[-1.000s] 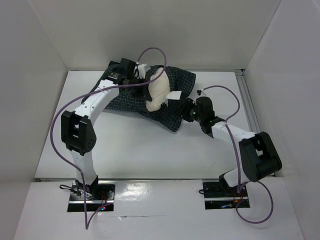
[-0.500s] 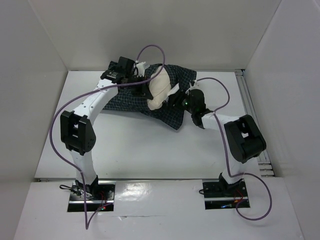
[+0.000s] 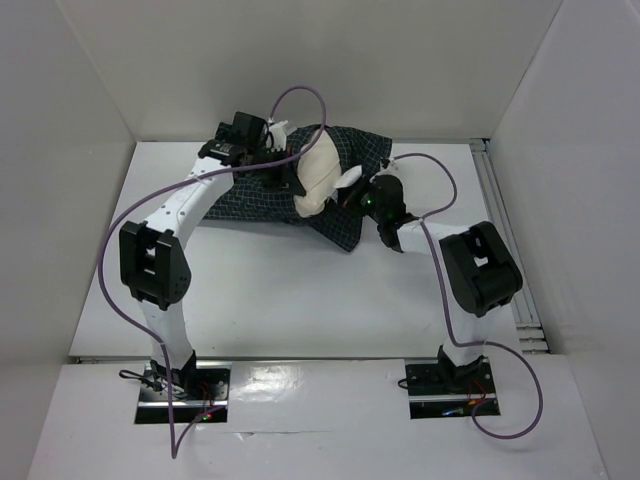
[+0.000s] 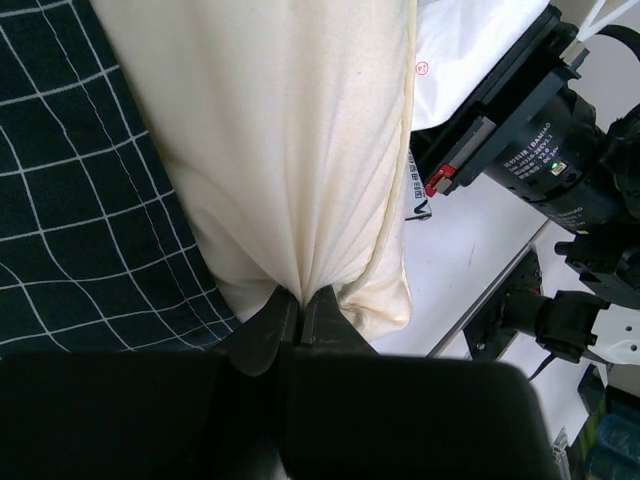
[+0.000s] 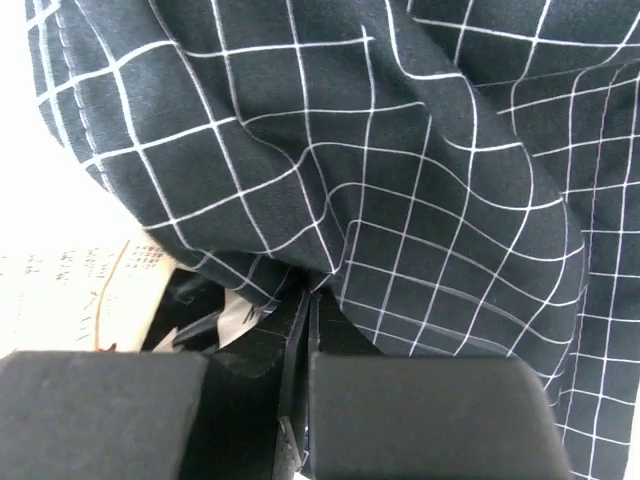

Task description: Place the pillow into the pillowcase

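The cream pillow (image 3: 318,172) lies bunched at the back of the table, partly on the dark checked pillowcase (image 3: 245,203). My left gripper (image 3: 290,183) is shut on a gathered fold of the pillow (image 4: 280,130), its tips (image 4: 300,300) pinching the cloth, with the pillowcase (image 4: 80,200) to the left. My right gripper (image 3: 352,196) is at the pillow's right side, shut on a fold of the pillowcase (image 5: 400,180) right at its tips (image 5: 312,296). A printed tag (image 5: 90,290) and pale pillow cloth (image 5: 25,190) show at the left of the right wrist view.
White walls (image 3: 90,90) enclose the table on the left, back and right. A metal rail (image 3: 500,220) runs along the right edge. The right arm's wrist body (image 4: 530,150) sits close beside the pillow in the left wrist view. Purple cables (image 3: 300,100) arc above both arms.
My right arm has swung left and back toward the pillow and its jaws have shut on the pillowcase. The left gripper, still on the pillow, has shifted slightly back.
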`<action>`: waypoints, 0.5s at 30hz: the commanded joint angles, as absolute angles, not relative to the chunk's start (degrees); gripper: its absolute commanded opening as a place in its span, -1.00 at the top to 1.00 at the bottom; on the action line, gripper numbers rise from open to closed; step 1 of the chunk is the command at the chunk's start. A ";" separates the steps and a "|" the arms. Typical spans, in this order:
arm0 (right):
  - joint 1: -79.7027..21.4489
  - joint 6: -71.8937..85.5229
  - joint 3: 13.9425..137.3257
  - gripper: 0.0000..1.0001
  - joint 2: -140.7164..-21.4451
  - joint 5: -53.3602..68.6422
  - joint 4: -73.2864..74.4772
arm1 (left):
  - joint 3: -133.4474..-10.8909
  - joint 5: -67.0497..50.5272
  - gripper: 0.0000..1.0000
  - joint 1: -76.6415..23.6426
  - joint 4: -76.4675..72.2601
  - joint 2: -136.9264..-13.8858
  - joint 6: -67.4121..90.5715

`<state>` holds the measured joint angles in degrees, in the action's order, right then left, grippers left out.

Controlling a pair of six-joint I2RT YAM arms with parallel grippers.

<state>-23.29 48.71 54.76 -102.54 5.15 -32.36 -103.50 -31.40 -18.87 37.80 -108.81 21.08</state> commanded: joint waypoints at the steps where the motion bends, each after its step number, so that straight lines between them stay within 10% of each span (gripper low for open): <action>1: -23.73 47.82 53.89 1.00 -99.68 2.55 -38.49 | -103.98 -35.68 1.00 -18.54 33.05 -106.44 22.41; 15: -23.73 45.95 45.97 1.00 -86.22 31.25 -51.75 | -101.07 -27.35 1.00 -20.30 28.92 -110.29 27.25</action>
<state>-23.29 43.97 45.58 -87.09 18.26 -39.94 -101.75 -29.23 -19.70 34.00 -108.90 25.39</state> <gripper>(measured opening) 0.008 0.038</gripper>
